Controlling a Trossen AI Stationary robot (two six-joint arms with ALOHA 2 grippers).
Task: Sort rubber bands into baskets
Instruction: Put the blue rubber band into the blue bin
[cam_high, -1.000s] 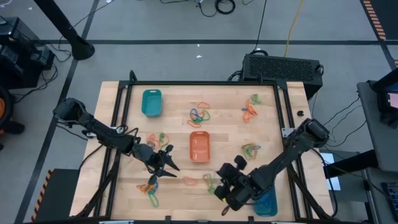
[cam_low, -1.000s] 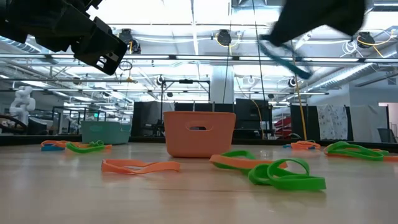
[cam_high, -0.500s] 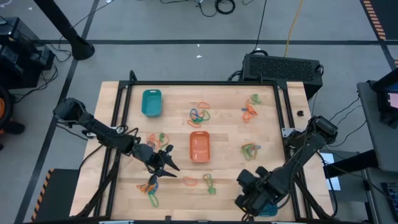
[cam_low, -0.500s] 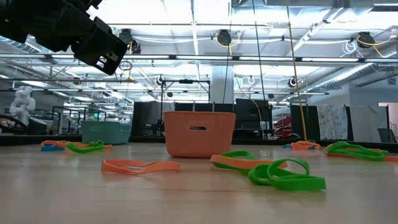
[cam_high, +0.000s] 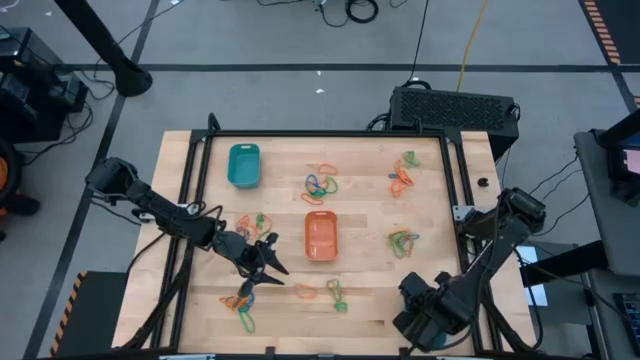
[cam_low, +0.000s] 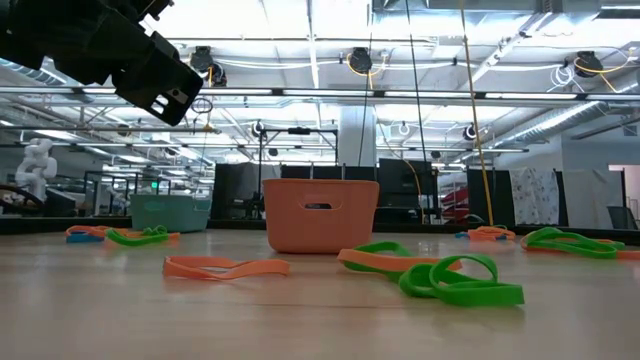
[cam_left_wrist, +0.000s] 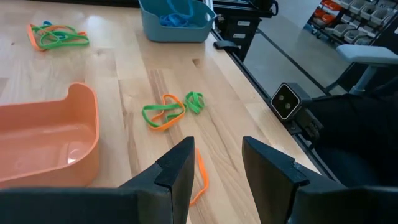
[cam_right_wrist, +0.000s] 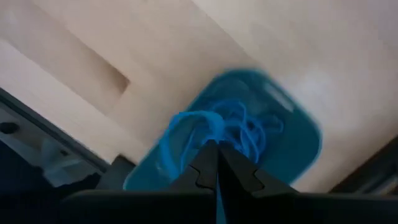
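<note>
Right wrist view looks down on a teal rounded-rectangular plastic basket (cam_right_wrist: 273, 134) holding a tangle of thin blue rubber bands (cam_right_wrist: 239, 127), and the right gripper (cam_right_wrist: 216, 163) hangs just above it with its two dark fingers pressed together; a blue loop (cam_right_wrist: 186, 127) sits at their tips, but whether it is pinched cannot be told. In the high view three baskets can be counted: the shallow orange plastic basket (cam_high: 320, 236) at the middle of the wooden table (cam_high: 370, 215), a second teal plastic basket (cam_high: 243, 165) toward the far left corner from it, and the third near the front right corner, hidden there under the right arm (cam_high: 470, 285). Around the orange basket lie six loose clusters of orange, green and blue elastic loops: one just beyond it (cam_high: 321, 182), one at the far right (cam_high: 403, 173), one to its right (cam_high: 403, 241), one to its left (cam_high: 252, 221), one in front (cam_high: 335, 293), and one at the front left (cam_high: 242, 301). The left gripper (cam_high: 270, 262) hovers just left of the orange basket, its fingers (cam_left_wrist: 177, 171) parted a little and empty.
</note>
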